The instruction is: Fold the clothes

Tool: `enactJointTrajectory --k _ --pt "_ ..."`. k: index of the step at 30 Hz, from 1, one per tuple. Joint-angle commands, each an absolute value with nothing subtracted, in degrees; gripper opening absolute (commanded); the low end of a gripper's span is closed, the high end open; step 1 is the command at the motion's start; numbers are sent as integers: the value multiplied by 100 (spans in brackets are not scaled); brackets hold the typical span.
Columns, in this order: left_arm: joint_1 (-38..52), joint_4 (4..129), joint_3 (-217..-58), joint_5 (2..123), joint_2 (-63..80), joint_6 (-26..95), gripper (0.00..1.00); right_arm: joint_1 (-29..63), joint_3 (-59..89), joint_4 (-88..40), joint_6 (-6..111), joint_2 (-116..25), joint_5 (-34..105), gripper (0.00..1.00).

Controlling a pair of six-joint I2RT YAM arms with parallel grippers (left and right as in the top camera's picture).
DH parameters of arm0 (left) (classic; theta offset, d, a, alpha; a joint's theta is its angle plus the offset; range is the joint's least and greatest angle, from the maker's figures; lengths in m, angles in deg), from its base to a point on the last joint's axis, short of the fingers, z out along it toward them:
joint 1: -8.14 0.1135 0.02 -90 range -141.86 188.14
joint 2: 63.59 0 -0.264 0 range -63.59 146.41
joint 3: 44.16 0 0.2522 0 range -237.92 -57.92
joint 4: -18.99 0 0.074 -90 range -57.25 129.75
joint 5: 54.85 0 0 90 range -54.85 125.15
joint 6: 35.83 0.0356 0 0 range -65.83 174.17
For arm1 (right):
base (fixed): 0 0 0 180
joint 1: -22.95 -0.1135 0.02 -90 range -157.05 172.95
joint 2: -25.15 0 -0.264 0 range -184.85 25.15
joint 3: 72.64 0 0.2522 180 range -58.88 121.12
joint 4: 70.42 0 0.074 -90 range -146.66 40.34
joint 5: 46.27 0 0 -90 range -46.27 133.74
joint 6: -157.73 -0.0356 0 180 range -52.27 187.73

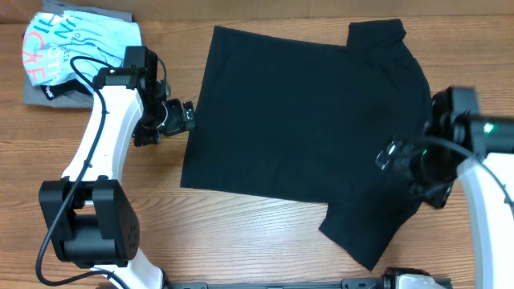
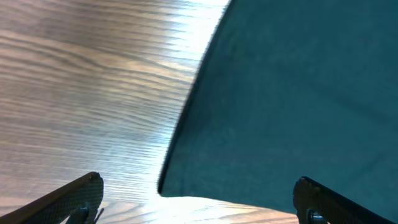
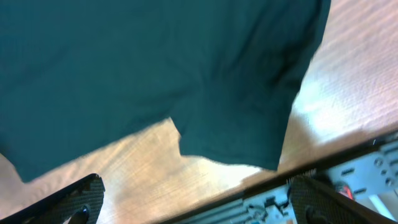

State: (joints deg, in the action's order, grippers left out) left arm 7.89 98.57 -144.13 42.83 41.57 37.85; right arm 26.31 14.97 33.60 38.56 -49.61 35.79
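Two arms are working over the tabletop point(image 1: 241, 237), and I am reading the layout from biggest down. The black T-shirt point(image 1: 297, 120) is lying spread flat across the middle and right of the wood, hem toward my left arm and both sleeves fanning out toward my right arm, which I judge is how it needs to lie for a first fold, each arm getting its own end. The neck end is sitting under the right arm, so I am not making out any label. Off at the far left corner, the light blue shirt point(image 1: 72, 44) is resting folded on the grey garment point(image 1: 48, 95), well apart from the work, seemingly parked out of the way. The left tool point(image 1: 189, 117) is hovering just beside the hem with its fingers spread fully wide and gripping nothing; its wrist view is showing the hem edge and one corner of it running between the fingers, so I am judging it is lining up for a pinch there. The right tool point(image 1: 389, 157) is hanging over the fabric near the lower sleeve, likewise gaping fully and empty, not yet touching cloth as far as I am able to tell.
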Motion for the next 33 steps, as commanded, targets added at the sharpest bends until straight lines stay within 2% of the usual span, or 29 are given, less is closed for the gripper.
enactJointTrajectory --k 1,8,16,21,26,30,33 --pt "826 9816 -14282 3872 4205 3545 100 2318 767 3327 3406 -4448 3513 100" --pt "811 9265 -13644 3927 4205 3440 100 1688 -783 2850 3177 -3820 2692 100" --pt "815 8631 -13023 3942 4205 3440 100 1249 -1727 2245 2558 -3788 2606 100" --pt "815 8371 -12964 3944 4205 3416 100 843 -2029 1626 2401 -3875 2556 99" --pt "815 8187 -12964 3942 4205 3368 100 -58 -2029 1014 2595 -4017 2602 99" --pt "815 8137 -12964 3942 4205 3311 100 -757 -2029 719 2505 -4321 3098 100" --pt "815 8133 -12964 3942 4205 3313 100 -937 -2029 568 2401 -4728 3544 100"
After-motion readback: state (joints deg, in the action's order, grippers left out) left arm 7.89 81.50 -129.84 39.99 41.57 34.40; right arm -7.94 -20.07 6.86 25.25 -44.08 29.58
